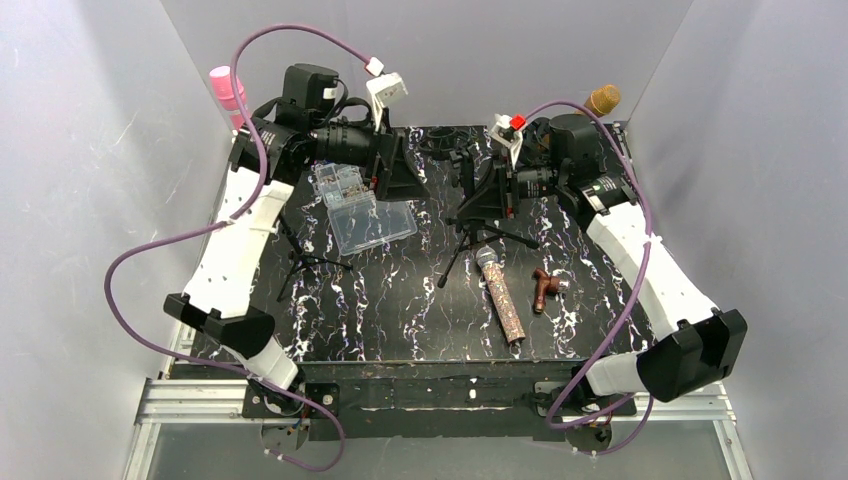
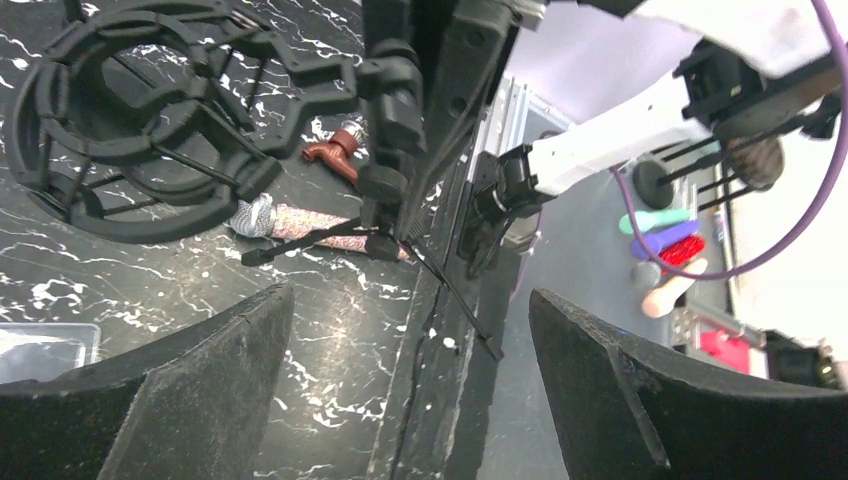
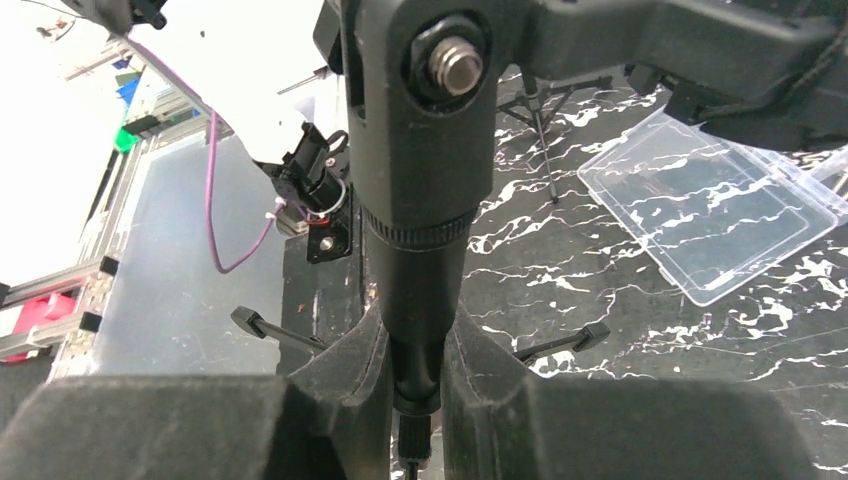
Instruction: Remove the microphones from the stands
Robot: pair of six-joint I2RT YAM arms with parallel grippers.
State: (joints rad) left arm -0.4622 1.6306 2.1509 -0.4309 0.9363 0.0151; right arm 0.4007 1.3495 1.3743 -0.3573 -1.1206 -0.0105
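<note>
The microphone (image 1: 502, 297), glittery with a silver mesh head, lies flat on the black marbled table (image 1: 400, 320), in front of the stand and apart from both grippers. The black tripod stand (image 1: 478, 200) is upright at the back centre, and its round shock mount (image 2: 300, 75) holds nothing. My right gripper (image 3: 415, 372) is shut on the stand's pole (image 3: 415, 200). My left gripper (image 2: 410, 390) hangs open just left of the stand with nothing between its fingers. Behind the mount in the left wrist view, the microphone (image 2: 290, 220) shows on the table.
A clear plastic box (image 1: 365, 212) lies under the left arm at the back left. A small brown object (image 1: 545, 289) sits right of the microphone. A second thin tripod (image 1: 305, 262) stands at the left. A pink bottle (image 1: 228, 90) and a gold-brown object (image 1: 603, 100) sit by the back walls.
</note>
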